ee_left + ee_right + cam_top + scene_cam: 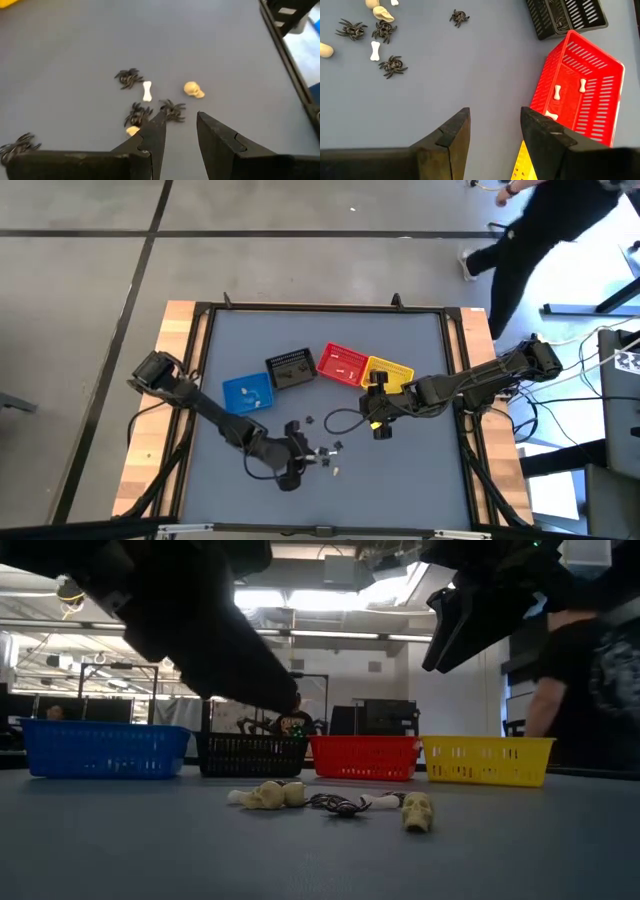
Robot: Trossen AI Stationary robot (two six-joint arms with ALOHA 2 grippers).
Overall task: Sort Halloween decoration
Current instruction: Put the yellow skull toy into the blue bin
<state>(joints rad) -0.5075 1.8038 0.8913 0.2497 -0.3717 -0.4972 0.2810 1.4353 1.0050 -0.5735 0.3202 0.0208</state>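
Your left gripper (180, 125), jaws apart and empty, hovers over spiders (172, 108) and a skull (193, 90) near the table's (420, 480) front edge; right gripper (492, 130) open beside the red basket (590, 95).

Grey-blue counter (400, 480) with black frame, wooden strips down both sides. Floor (300, 260) is grey concrete slabs with dark seams. Person in dark clothes (540, 230) walking past the far right corner; dark-shirted person (590, 690) also at right in low view. Ceiling has long strip lights (330, 600); metal racks (120, 690) and dark equipment sit behind.
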